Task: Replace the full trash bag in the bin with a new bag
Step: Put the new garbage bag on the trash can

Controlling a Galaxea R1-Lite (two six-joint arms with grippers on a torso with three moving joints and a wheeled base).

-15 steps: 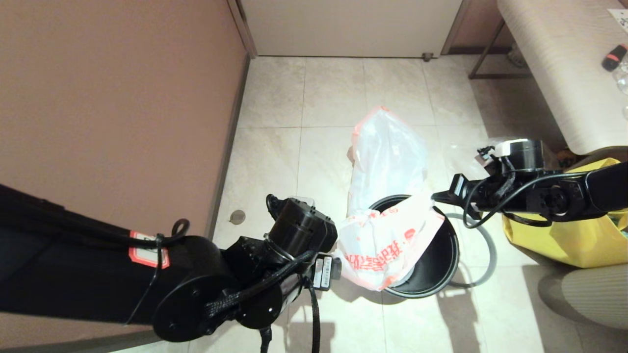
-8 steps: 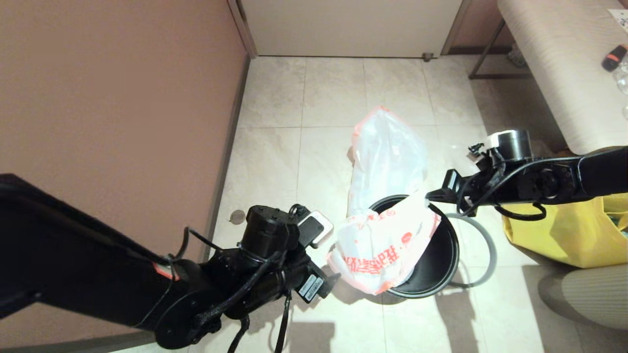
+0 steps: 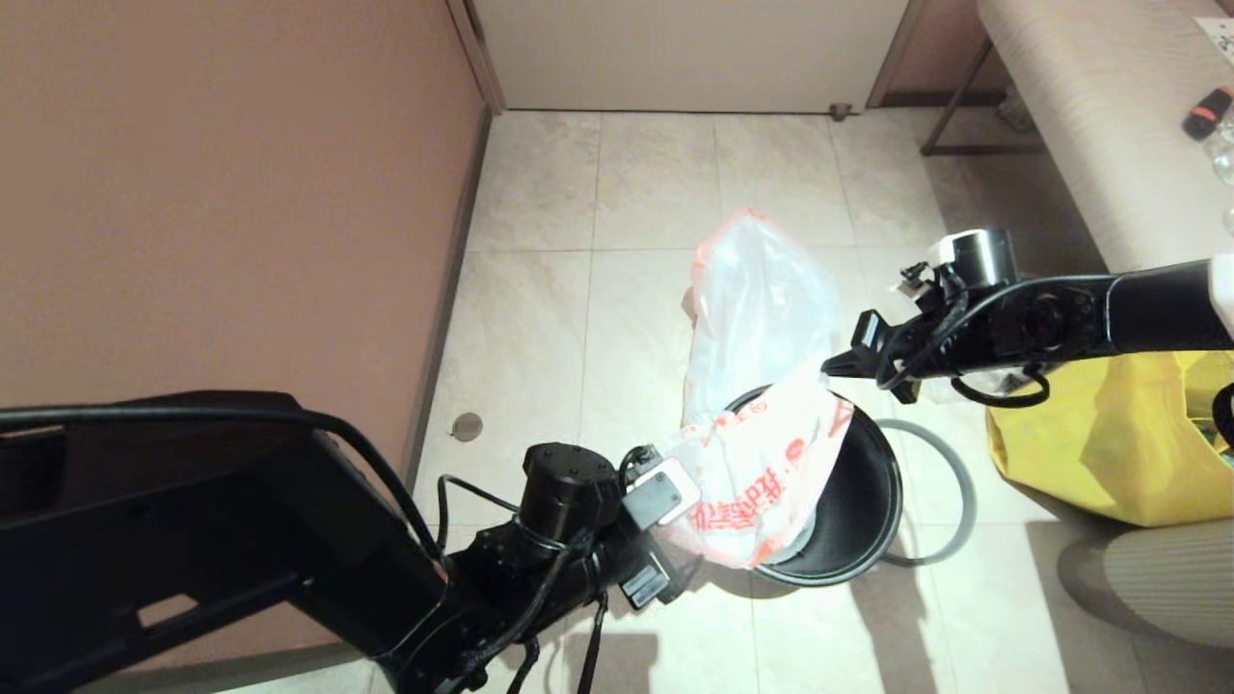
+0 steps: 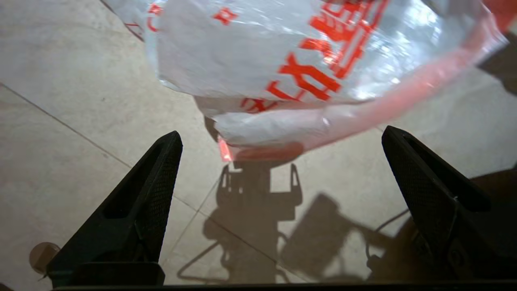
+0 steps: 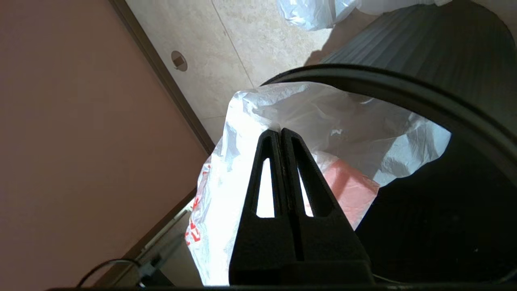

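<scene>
Head view count: two bags, one bin.
New bag: draped over bin's near-left rim.
Full trash bag: floor, behind bin.
Right claw: pinched on new bag.
Left claw: fingers spread, just under the new bag.

I count two white plastic bags: one new bag with red-orange print and one full trash bag. One bin, one grey ring and one yellow tote are present.

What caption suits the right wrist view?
Right gripper shut on the new bag, holding its edge over the bin.
</scene>
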